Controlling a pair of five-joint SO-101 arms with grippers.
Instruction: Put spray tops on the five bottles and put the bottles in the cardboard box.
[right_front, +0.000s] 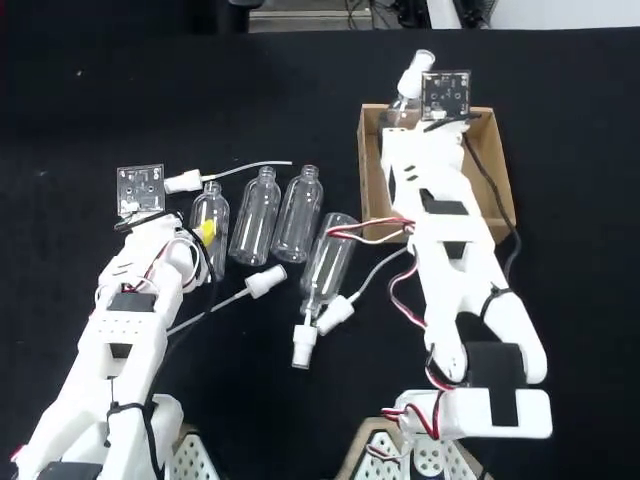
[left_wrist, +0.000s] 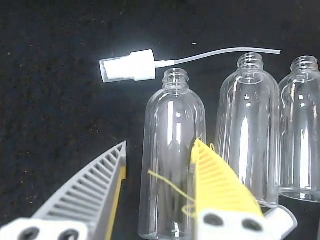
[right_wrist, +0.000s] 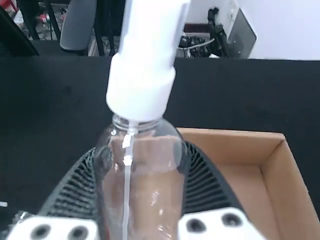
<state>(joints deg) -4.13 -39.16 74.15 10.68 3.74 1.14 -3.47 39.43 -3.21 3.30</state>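
My right gripper is shut on a clear bottle with a white spray top on it, held tilted over the far end of the cardboard box. My left gripper stands open, its grey finger and yellow finger on either side of an uncapped bottle lying on the table. Two more uncapped bottles lie beside it, and another one lies further right.
Loose spray tops lie on the black cloth: one with a long tube past the left bottle's neck, one in front of the bottles, two by the rightmost bottle. Red and white arm cables hang beside the box.
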